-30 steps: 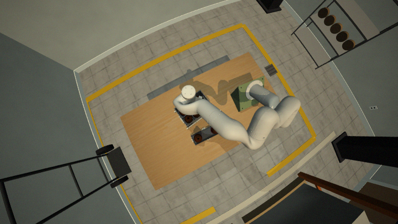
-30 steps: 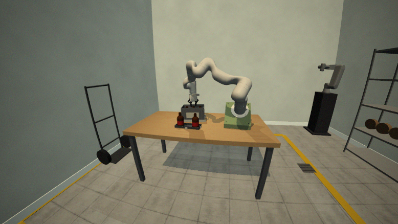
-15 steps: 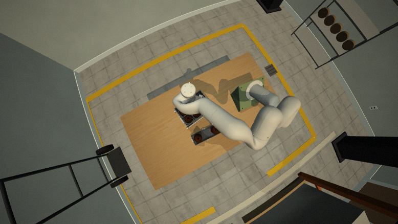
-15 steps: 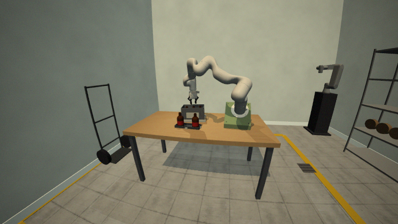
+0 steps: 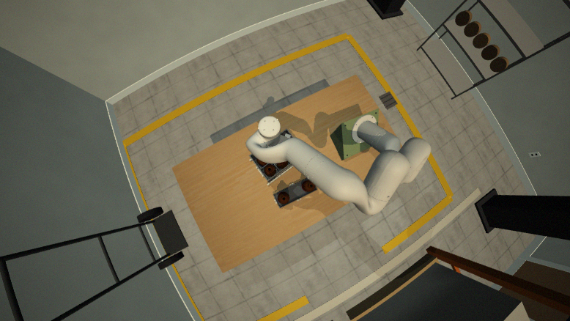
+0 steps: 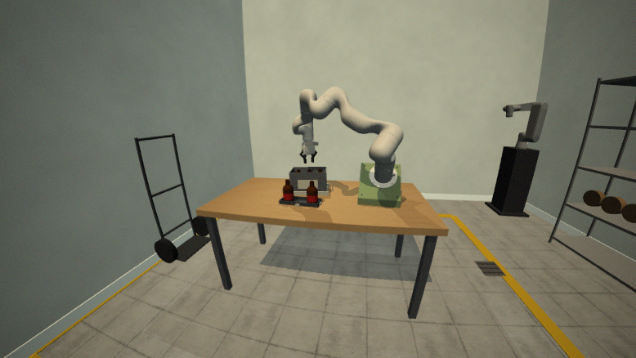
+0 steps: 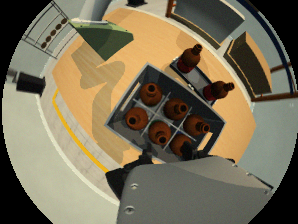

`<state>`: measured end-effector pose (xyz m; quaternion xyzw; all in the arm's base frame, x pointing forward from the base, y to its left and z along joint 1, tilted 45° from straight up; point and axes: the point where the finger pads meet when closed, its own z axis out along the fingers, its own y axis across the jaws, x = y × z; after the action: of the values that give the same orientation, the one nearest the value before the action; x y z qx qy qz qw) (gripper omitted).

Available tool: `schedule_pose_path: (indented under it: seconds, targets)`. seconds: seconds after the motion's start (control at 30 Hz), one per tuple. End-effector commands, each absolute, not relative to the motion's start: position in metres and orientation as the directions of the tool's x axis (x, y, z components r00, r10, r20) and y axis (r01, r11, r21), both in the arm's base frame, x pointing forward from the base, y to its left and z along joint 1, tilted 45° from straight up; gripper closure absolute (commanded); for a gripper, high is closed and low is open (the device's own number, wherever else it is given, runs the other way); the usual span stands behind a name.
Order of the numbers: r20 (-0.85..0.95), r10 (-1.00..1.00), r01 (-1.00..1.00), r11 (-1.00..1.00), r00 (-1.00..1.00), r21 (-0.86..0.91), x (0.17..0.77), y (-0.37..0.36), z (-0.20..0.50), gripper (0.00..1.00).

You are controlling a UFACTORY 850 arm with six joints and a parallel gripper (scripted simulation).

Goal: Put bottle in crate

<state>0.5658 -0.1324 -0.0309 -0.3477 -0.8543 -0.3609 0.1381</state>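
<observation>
The grey crate [image 6: 308,178] stands on the wooden table, and in the wrist view [image 7: 166,119] a brown bottle top shows in every slot I can see. In the overhead view the crate [image 5: 271,161] is mostly hidden under my arm. The dark tray [image 6: 301,202] lies just in front of the crate with two upright brown bottles, one at the left [image 6: 288,190] and one at the right [image 6: 311,192]. Both also show in the wrist view [image 7: 189,59] [image 7: 218,90]. My gripper [image 6: 307,156] hangs a little above the crate, open and empty.
My green base block [image 6: 379,185] stands on the table to the right of the crate. A hand truck [image 6: 167,199] stands on the floor at the left, a shelf rack [image 6: 609,177] at the right. A second arm on a black pedestal [image 6: 513,177] stands at the back.
</observation>
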Motion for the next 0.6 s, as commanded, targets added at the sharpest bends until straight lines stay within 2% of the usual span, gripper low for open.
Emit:
schedule_pose_path:
  seconds: [0.0, 0.4, 0.43, 0.57]
  targets:
    - [0.485, 0.495, 0.693, 0.498, -0.72, 0.521, 0.5664, -0.1363, -0.0271, 0.35]
    - [0.485, 0.495, 0.693, 0.498, -0.72, 0.521, 0.5663, -0.1386, -0.0249, 0.35]
    - [0.485, 0.495, 0.693, 0.498, -0.72, 0.521, 0.5663, -0.1386, -0.0249, 1.0]
    - [0.485, 0.495, 0.693, 0.498, -0.72, 0.521, 0.5663, -0.1386, -0.0249, 1.0]
